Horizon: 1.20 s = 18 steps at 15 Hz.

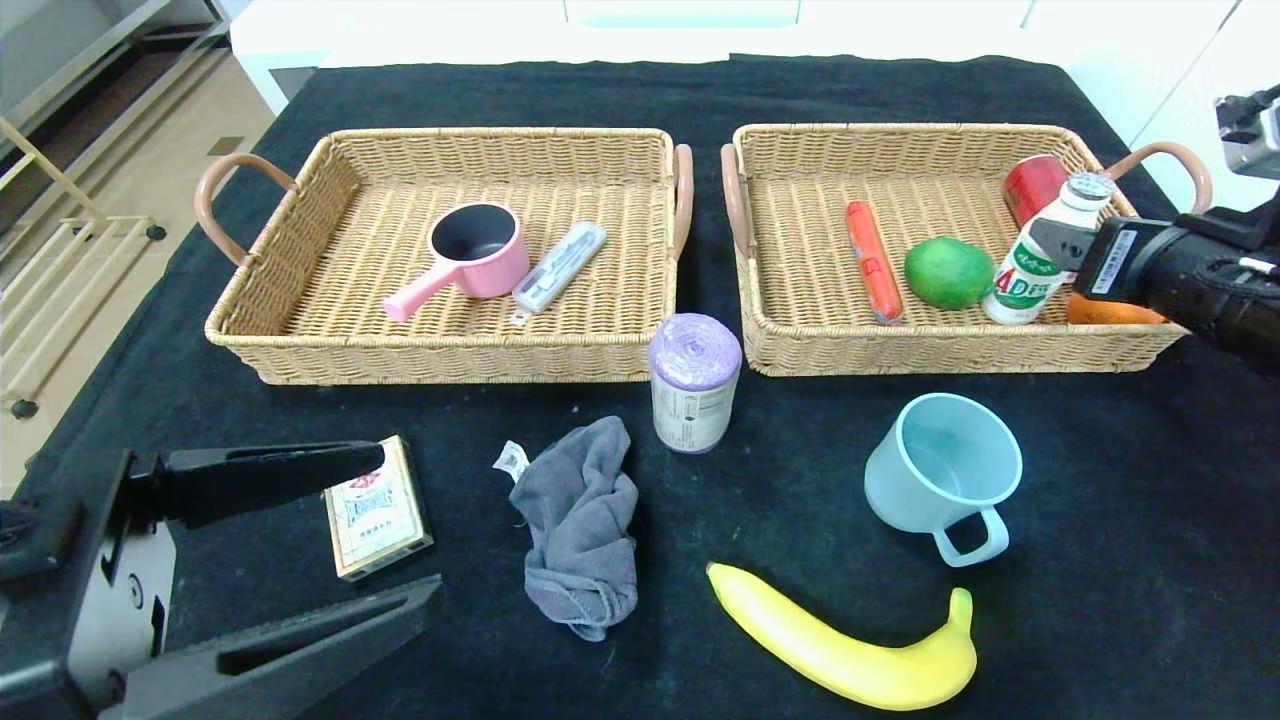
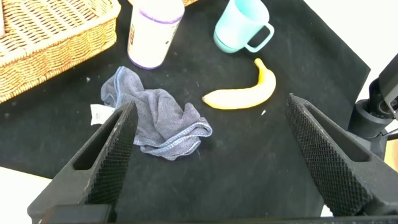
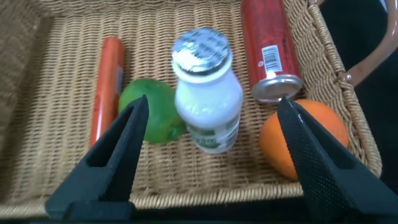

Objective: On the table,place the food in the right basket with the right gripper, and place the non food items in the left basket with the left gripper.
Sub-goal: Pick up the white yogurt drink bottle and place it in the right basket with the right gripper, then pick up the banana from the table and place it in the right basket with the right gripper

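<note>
my right hand (image 3: 211, 158) hangs spread over the right basket (image 1: 800, 345), clear of the upright milk bottle (image 3: 208, 102) standing among the food, while my left hand (image 1: 395, 530), spread wide, hangs empty above the tabletop (image 1: 1100, 500).

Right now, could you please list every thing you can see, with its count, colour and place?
left basket: 1, tan wicker, table's far left
pot: 1, pink, in left basket
case: 1, grey, in left basket beside the pot
right basket: 1, tan wicker, table's far right
sausage: 1, orange-red, in right basket
green fruit: 1, in right basket
bottle: 1, white, upright in right basket
can: 1, red, lying in right basket
orange: 1, in right basket
roll: 1, purple-topped, before the baskets
cloth: 1, grey, table centre
card box: 1, near left
cup: 1, light blue, near right
banana: 1, yellow, near edge
left gripper: open, empty
right gripper: open, around bottle
</note>
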Motion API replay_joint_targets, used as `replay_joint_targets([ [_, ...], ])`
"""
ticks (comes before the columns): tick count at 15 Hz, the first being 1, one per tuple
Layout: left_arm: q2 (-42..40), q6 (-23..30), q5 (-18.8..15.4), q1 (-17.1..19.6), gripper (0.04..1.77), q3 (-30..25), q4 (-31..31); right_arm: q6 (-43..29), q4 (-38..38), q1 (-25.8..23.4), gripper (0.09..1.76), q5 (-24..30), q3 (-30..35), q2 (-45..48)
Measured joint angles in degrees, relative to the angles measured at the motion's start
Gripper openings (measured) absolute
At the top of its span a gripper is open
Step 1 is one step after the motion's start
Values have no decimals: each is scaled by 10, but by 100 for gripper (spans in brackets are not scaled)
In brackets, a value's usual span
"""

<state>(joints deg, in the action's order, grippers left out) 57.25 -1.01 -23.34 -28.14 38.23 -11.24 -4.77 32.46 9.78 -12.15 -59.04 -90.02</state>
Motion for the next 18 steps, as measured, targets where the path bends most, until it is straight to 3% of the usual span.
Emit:
replay_joint_targets([
  [4,0,0,0,0,172,-1,1,4,-38,41,160,0,54,75],
  [11,0,0,0,-1,172,-1,1,5,-279,155,166,-1,96,236],
  [18,1,0,0,-1,172,-3,1,26,-402,226,169,13,117,327],
])
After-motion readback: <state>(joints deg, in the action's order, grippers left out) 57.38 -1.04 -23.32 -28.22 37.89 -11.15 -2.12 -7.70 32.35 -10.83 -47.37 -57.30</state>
